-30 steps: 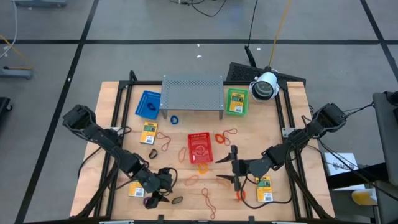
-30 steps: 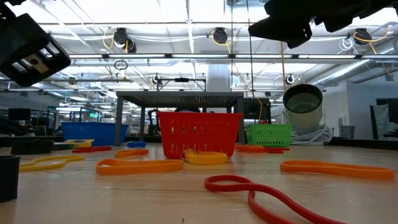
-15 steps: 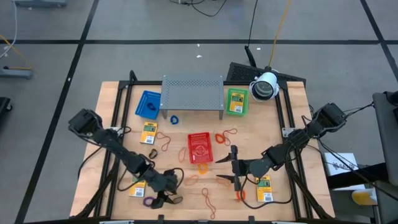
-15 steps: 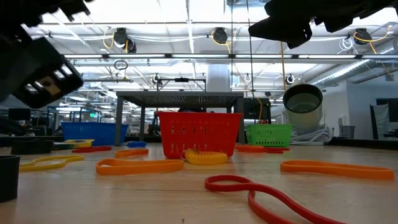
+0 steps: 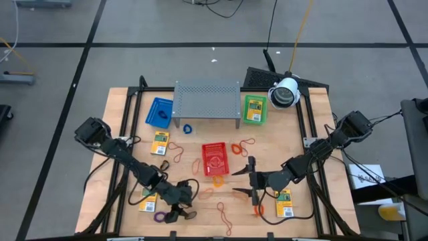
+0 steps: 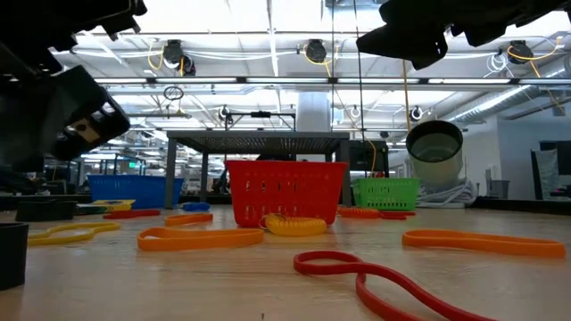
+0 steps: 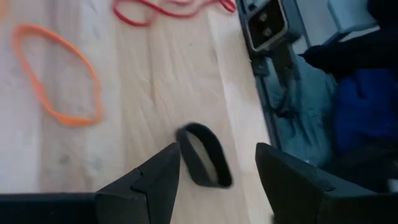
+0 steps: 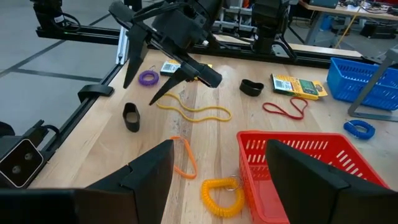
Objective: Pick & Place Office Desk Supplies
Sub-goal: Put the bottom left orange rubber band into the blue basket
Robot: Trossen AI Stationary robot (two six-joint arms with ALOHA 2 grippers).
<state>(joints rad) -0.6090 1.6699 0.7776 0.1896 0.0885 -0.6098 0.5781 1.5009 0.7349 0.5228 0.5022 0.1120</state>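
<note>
Hovering near the desk's [image 5: 117,114] front edge: left claw [image 5: 179,213], fingers spread wide, gripping nothing, black band loop [image 7: 203,154] lying between its fingers [image 7: 155,180] in the left wrist view, desk edge and frame just beyond. Waiting over the middle front: right claw [image 5: 245,179], also spread wide and empty, beside the red basket [image 5: 215,158]. Lying scattered in open wood: orange loop [image 7: 59,74], red loop [image 7: 171,9], purple loop [image 8: 148,77], yellow-and-green packet [image 8: 297,85]. Showing in the low view: flat orange band [image 6: 199,237] and yellow coil [image 6: 295,226] before the basket.
</note>
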